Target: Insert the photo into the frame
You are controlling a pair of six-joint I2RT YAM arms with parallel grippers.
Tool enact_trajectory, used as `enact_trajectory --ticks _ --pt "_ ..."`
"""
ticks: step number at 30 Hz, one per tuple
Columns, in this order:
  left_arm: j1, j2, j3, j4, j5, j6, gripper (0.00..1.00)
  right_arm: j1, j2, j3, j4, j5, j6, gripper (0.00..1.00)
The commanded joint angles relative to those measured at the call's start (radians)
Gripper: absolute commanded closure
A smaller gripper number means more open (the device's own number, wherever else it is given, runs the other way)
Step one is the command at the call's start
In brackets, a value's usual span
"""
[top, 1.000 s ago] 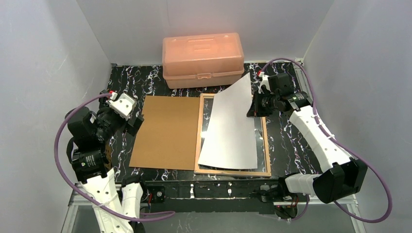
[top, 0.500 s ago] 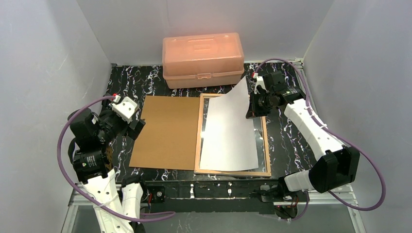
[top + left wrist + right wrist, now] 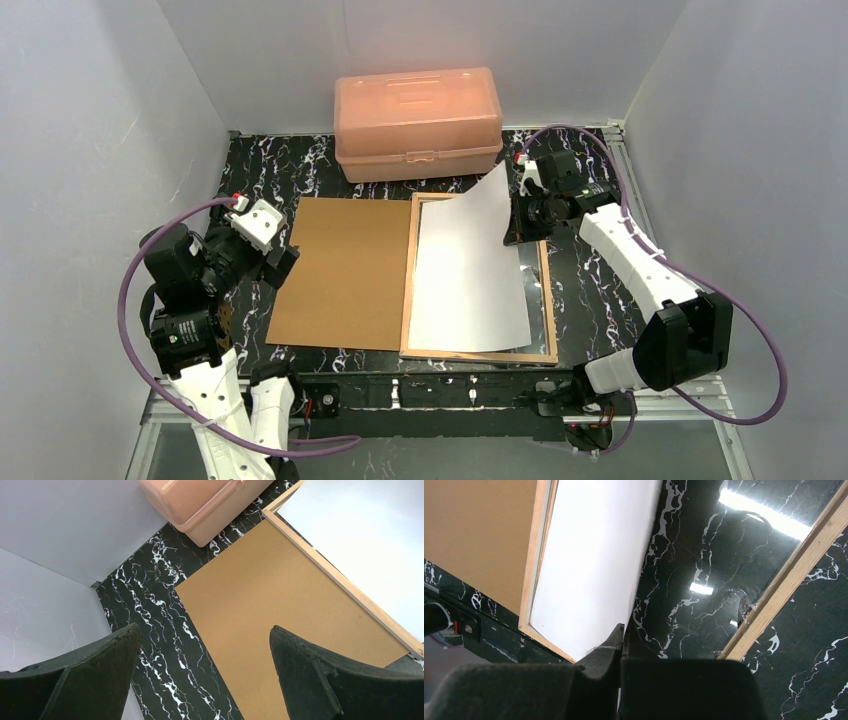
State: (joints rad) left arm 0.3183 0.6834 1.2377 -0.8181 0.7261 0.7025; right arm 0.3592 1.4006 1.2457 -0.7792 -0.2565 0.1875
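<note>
Top external view has the large white-backed paper photo (image 3: 465, 265) lying blank side up inside the thin light-tan wooden picture frame (image 3: 480, 354), which rests flat on the black white-veined marble table (image 3: 590, 290) right of centre. Most of the sheet lies down in the opening, its left edge along the left rail and its lower edge close to the bottom rail, while its upper right corner curls upward off the frame. The right gripper (image 3: 512, 222) sits at that raised corner; in the right wrist view its jaws are pressed together on the sheet's edge, pinching the paper, and the uncovered strip of the opening beside it is dark and glossy with bright reflections. A plain brown rectangular backing board (image 3: 345, 272) lies flat just left of the frame, its right edge beside the left rail. A translucent orange plastic box (image 3: 417, 110) with a closed lid stands at the top centre, against the back wall. The left gripper (image 3: 278, 258) hovers at the board's left edge; the left wrist view shows its jaws spread wide with nothing between them
</note>
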Motion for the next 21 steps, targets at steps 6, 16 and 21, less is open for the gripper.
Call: enact_trajectory --ticks 6,16,21 --pt "0.000 -0.005 -0.012 -0.017 0.019 -0.005 0.02 -0.003 -0.012 -0.042 0.084 0.061 0.010 0.87" --pt "0.001 -0.013 -0.026 -0.022 0.016 0.000 0.02 -0.003 -0.008 -0.050 0.067 0.099 0.001 0.54" --pt "0.001 0.002 -0.015 -0.060 0.016 0.004 0.02 -0.004 -0.021 -0.057 0.072 0.151 -0.001 0.29"
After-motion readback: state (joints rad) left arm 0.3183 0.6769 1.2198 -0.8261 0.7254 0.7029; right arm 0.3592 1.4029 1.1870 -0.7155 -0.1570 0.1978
